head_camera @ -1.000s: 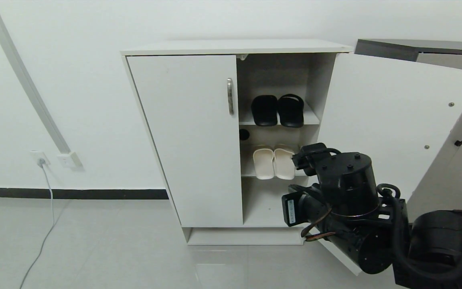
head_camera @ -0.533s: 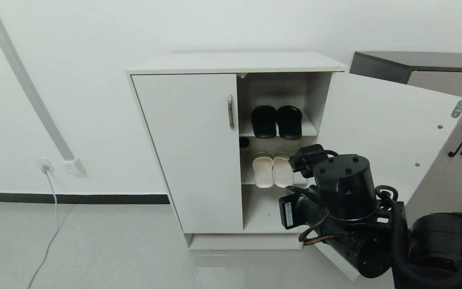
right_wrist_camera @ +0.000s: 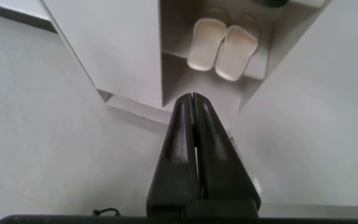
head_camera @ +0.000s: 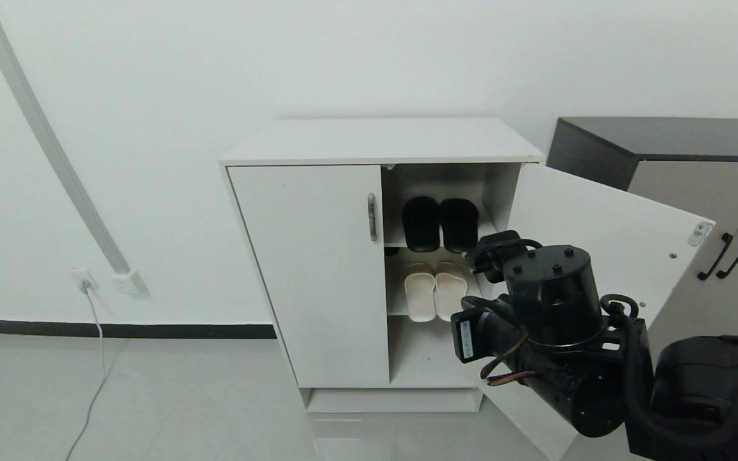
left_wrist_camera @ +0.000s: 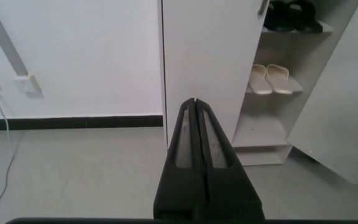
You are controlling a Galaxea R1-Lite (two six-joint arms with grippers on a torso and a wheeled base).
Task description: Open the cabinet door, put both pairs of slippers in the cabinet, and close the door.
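White wall, grey tiled floor (head_camera: 183, 410), black baseboard (head_camera: 119, 330) along the bottom of the wall. White cabinet (head_camera: 382, 137) stands against the wall. Its left door (head_camera: 308, 275) is closed, with a metal handle (head_camera: 372, 216) at its inner edge. Its right door (head_camera: 590, 230) is swung wide open toward the robot's right.

Both pairs are inside, on the open side. Black slippers (head_camera: 439, 224) sit on the upper shelf, side by side, touching. Cream slippers (head_camera: 434, 289) are on the shelf just below, also side by side. Bottom compartment under them holds nothing visible.

Right arm (head_camera: 551, 320) is in front of the open door's lower part and covers part of it.

Right gripper (right_wrist_camera: 192, 98) has its fingers pressed together with nothing between them. It hangs over the floor in front of the open compartment, apart from the cabinet.

Left gripper (left_wrist_camera: 195, 102) is likewise clenched and empty. It is over the floor in front of the closed left door, well apart from it.

Grey cabinet (head_camera: 664, 137) with black handles stands just beside the white one on the robot's right, behind the open door. Wall socket (head_camera: 82, 280) is low on the wall at left, and a grey cable (head_camera: 97, 358) hangs from it to the floor. Grey conduit (head_camera: 42, 134) runs diagonally down the wall to a second box beside the socket.
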